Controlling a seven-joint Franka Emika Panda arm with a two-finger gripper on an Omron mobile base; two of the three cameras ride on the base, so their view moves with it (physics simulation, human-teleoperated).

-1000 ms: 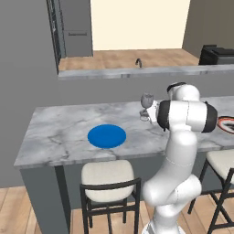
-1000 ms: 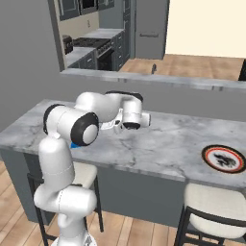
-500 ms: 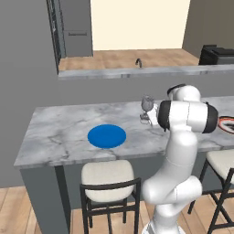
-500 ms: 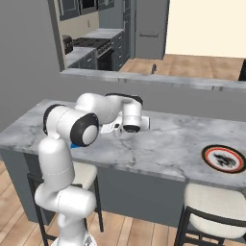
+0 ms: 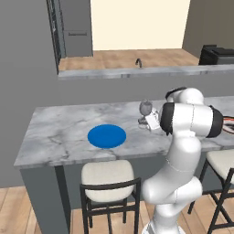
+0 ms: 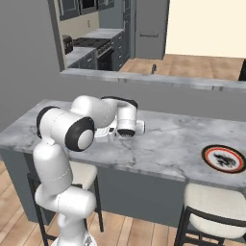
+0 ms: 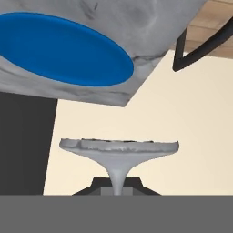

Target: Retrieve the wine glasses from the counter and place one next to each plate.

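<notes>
A wine glass [image 5: 145,108] hangs just above the marble bar top [image 5: 59,132], to the right of the blue plate [image 5: 107,135]. My gripper [image 5: 150,121] is shut on its stem. In the hand view the glass's round foot [image 7: 119,152] and thin stem rise from between the fingertips, with the blue plate [image 7: 63,50] beyond it on the marble. The plate with the reddish-brown rim [image 6: 223,158] lies far along the bar to the right. My white hand [image 6: 126,126] hides the glass in the right base view. The counter [image 6: 98,34] with dark cabinets lies far back in the kitchen.
Stools with white seats [image 5: 107,174] stand under the bar's near edge; another stool [image 6: 216,206] is below the red-rimmed plate. A raised grey ledge [image 5: 137,72] with a small faucet runs behind the bar. Bare marble lies between the two plates.
The glass and my hand have sunk a little toward the bar top. The grip stays the same and the plates have not moved.
</notes>
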